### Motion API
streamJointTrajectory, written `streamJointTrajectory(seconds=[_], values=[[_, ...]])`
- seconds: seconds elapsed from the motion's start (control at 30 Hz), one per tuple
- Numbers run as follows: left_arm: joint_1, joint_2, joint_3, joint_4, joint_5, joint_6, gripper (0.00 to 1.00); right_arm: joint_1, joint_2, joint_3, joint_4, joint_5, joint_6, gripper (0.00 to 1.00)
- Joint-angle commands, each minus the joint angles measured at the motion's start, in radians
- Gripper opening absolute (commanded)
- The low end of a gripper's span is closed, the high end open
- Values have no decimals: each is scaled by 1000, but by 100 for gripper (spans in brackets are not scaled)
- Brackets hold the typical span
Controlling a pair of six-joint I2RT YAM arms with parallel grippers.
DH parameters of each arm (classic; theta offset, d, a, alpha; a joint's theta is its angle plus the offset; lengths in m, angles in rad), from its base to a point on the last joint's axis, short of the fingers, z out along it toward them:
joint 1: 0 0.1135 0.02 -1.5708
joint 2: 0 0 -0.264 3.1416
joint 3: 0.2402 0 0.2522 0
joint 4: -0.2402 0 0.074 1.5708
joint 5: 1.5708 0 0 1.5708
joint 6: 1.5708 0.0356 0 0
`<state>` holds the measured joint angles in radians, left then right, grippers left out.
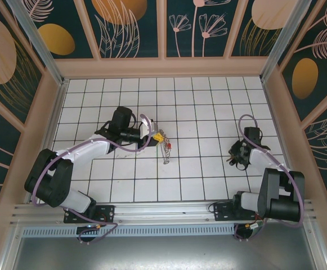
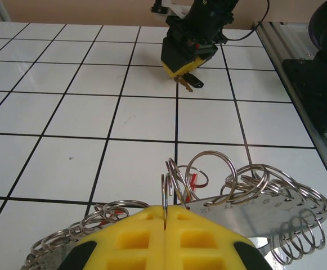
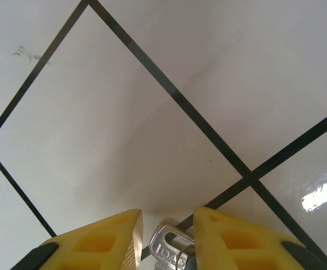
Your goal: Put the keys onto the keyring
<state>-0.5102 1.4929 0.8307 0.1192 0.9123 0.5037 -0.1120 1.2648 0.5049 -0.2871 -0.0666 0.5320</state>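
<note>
Left wrist view: the left tool (image 2: 164, 212) is clenched on the keyring (image 2: 253, 211), a red key (image 2: 194, 180) seemingly among its loops just beyond the tips, while the right tool (image 2: 180, 72), well ahead, is part open around a key (image 3: 166, 247) not yet threaded.

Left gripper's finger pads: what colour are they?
Yellow pads; left wrist view shows them best.
</note>
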Motion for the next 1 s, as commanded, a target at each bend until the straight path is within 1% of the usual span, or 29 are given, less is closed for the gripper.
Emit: streamJointTrajectory(seconds=[0.0,0.27,0.37,0.4,0.43,0.53,0.6,0.67,0.8,0.97], values=[[-3,3,30,-2,43,27,0,15,-19,15,-86,27,26,31],[-2,4,30,-7,42,30,0,60,-21,10,-127,24,75,34],[-4,1,30,-15,40,34,0,100,-42,14,-155,55,110,35],[-3,-2,28,-15,37,36,0,104,-50,12,-161,74,116,37],[-4,-3,28,-15,37,36,0,101,-58,9,-166,96,125,38],[-3,-3,32,-18,37,38,0,83,-65,7,-149,99,122,41],[-3,-2,32,-19,38,38,0,77,-61,12,-150,100,118,42],[-4,-4,32,-21,37,39,0,79,-59,11,-149,87,115,42],[-4,-6,31,-23,36,40,0,82,-75,-21,-133,-2,124,40],[-4,-10,30,-23,36,42,0,123,-125,-57,-122,-40,176,40]])
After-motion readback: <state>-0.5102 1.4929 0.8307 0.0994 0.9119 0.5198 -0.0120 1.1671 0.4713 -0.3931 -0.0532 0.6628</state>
